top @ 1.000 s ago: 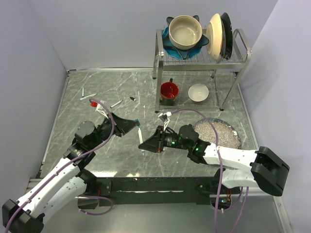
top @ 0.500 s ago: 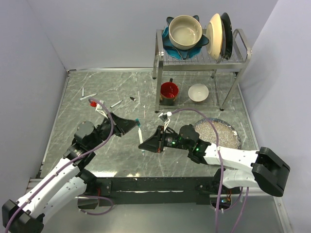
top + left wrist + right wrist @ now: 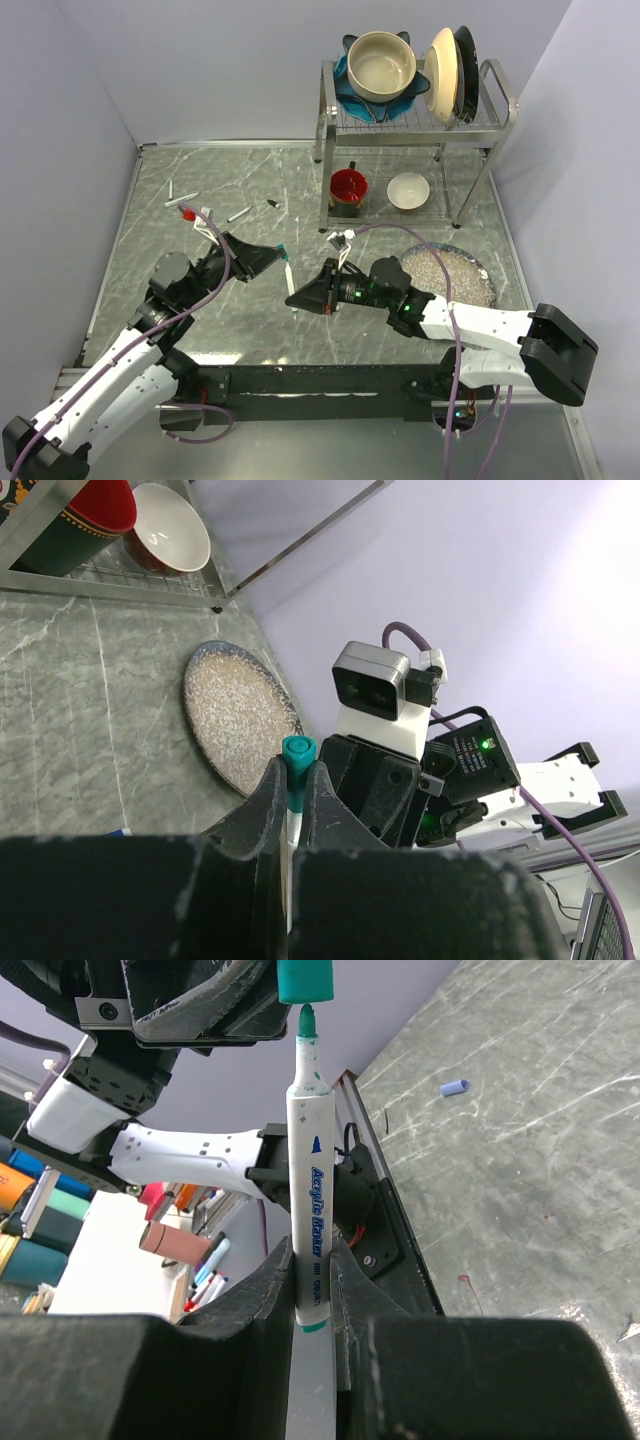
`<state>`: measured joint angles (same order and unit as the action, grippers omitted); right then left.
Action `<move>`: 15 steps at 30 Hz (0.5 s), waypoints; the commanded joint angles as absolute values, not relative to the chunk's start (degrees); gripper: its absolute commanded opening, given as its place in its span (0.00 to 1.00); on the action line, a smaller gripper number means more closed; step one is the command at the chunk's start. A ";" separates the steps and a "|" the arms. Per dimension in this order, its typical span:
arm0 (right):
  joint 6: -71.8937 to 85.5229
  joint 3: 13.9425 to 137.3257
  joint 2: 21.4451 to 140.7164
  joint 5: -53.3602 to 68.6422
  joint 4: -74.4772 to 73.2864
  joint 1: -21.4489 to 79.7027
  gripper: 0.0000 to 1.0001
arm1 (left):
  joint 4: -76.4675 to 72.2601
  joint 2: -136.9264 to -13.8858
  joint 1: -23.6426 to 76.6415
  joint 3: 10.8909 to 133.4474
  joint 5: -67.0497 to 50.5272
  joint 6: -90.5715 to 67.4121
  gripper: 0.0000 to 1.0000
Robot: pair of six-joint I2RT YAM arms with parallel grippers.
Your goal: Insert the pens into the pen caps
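Note:
My left gripper is shut on a teal pen cap, pinched at the fingertips. My right gripper is shut on a white pen marked "Acrylic Marker". The pen's teal tip points straight at the cap and sits at its mouth. In the top view both grippers meet mid-table, left gripper above right gripper, with the pen between them. Three more pens and a black cap lie at the far left. A blue cap lies on the table.
A metal dish rack stands at the back right with bowls and plates on top. A red mug and a white bowl sit under it. A speckled plate lies beside my right arm.
The left arm has shifted slightly. The cap and the pen stay almost in the same place, tip at the cap's mouth.

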<state>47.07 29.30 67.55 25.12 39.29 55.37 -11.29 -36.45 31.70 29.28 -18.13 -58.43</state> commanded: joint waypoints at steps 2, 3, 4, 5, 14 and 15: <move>46.85 30.76 65.83 24.79 41.13 55.81 0.00 | -13.18 -35.42 31.90 29.62 -18.54 -58.89 0.01; 46.85 30.76 65.66 24.70 41.05 55.81 0.00 | -13.36 -35.33 31.90 29.36 -18.54 -58.80 0.01; 46.76 30.76 65.65 24.70 41.04 55.90 0.00 | -13.53 -35.25 31.90 29.18 -19.24 -58.80 0.01; 46.76 30.85 65.48 24.61 40.87 55.81 0.00 | -13.97 -35.16 31.90 28.74 -19.60 -58.71 0.01; 44.56 32.25 63.99 23.47 37.45 55.72 0.00 | -12.40 -34.81 31.99 27.51 -25.05 -56.34 0.01; 44.56 32.34 63.90 23.38 37.44 55.72 0.00 | -12.22 -34.72 32.08 27.34 -25.14 -56.08 0.01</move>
<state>46.33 29.32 66.28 25.10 37.12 55.55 -11.75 -35.70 31.75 27.97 -21.78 -57.93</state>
